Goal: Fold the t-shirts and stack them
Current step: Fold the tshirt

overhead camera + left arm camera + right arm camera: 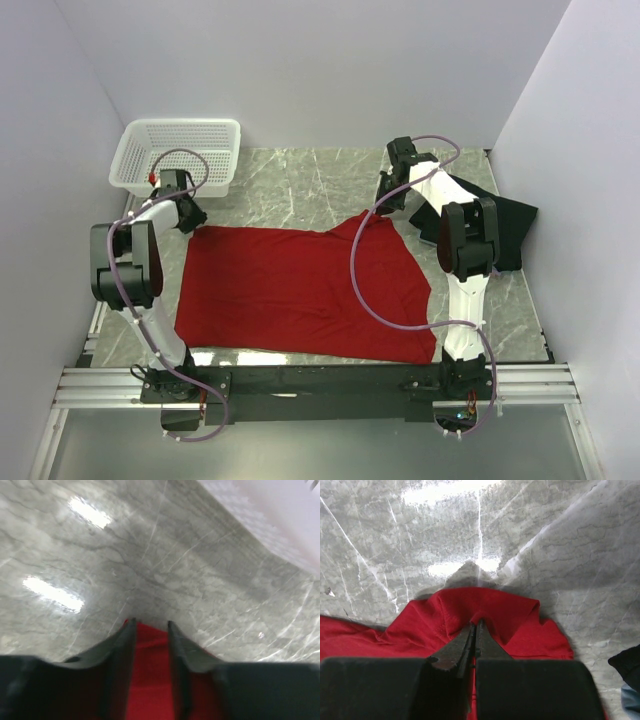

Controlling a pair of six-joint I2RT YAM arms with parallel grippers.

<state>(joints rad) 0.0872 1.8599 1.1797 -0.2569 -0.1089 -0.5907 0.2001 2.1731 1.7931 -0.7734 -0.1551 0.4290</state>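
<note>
Marble table [300, 180], basket [180, 150] far left. The left gripper [150, 626] straddles the red shirt's [300, 290] far-left corner, cloth between its parted fingers; whether it truly grips, I cannot tell. The right gripper [476, 630] is pinched tight on the far-right edge, near the black shirt [505, 225]. If the left hold is loose, that corner could slip and skew the fold.

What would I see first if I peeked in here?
The big bright red t-shirt, spread across the middle of the grey table. The right gripper pinches its far edge into a little peak, and the left gripper sits at its far left corner with red cloth between its fingers. A black t-shirt lies at the right, and a white basket stands in the far left corner.
</note>
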